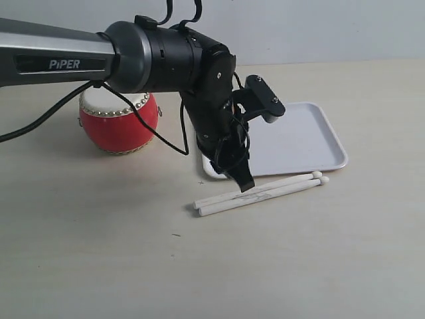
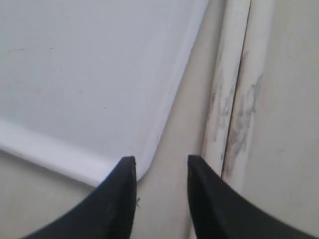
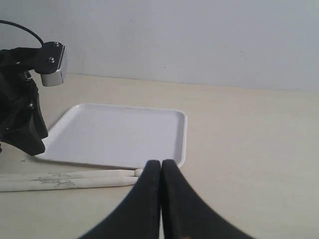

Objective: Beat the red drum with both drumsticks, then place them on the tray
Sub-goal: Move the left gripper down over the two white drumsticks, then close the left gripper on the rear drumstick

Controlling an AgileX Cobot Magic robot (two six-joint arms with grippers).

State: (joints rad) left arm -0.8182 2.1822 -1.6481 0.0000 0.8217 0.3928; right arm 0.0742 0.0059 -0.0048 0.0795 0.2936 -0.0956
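On the exterior view I've got the left pincer (image 1: 242, 183) down low over the drumsticks (image 1: 265, 193). They lie side by side on the surface (image 1: 99, 266) just in front of the tray (image 1: 305, 136), not on it, and the red drum (image 1: 119, 123) sits well off behind the arm. Left wrist view: the jaws are spread with only bare surface between them, the tray's corner by one tip and both sticks just outside the other, touching or nearly so. That's my worry: close here and I pinch air, or nudge the sticks and set them rolling. Shift over and I may grab both at once, or clip the rim and shove the tray. Right wrist view: the right pincer (image 3: 161, 167) is clenched on nothing, well clear of the sticks, so it can't stop one that rolls.
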